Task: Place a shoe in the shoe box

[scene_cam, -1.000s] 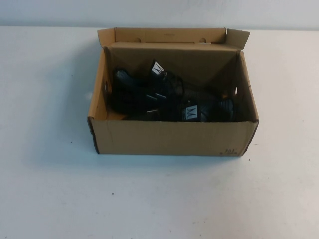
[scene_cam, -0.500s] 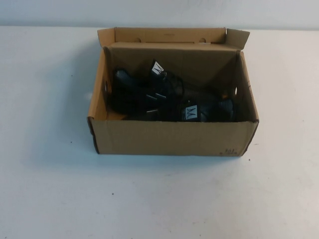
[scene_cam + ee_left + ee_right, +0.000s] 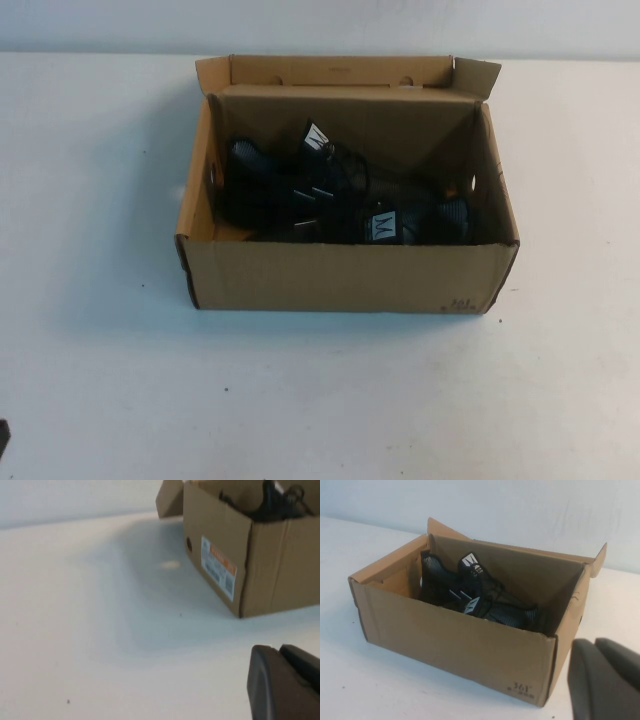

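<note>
The box [image 3: 345, 275] sits open at upper centre of the high view on the table [image 3: 100, 380], with the shoe [image 3: 290, 185] lying inside beside its twin [image 3: 410, 222]. The left gripper [image 3: 285, 685] is at the lower right of its wrist view, near the box's labelled end. The right gripper [image 3: 605, 680] is at the lower right of its own view, near the printed corner; both are pressed together, holding nothing.

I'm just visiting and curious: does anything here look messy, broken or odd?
Only slightly. The black shoes lie jumbled inside the open shoe box, one tongue tab poking up at a tilt rather than packed neatly. The box looks undamaged, its lid flap standing open. The left tool and right tool sit off to the box's sides, holding nothing.
</note>
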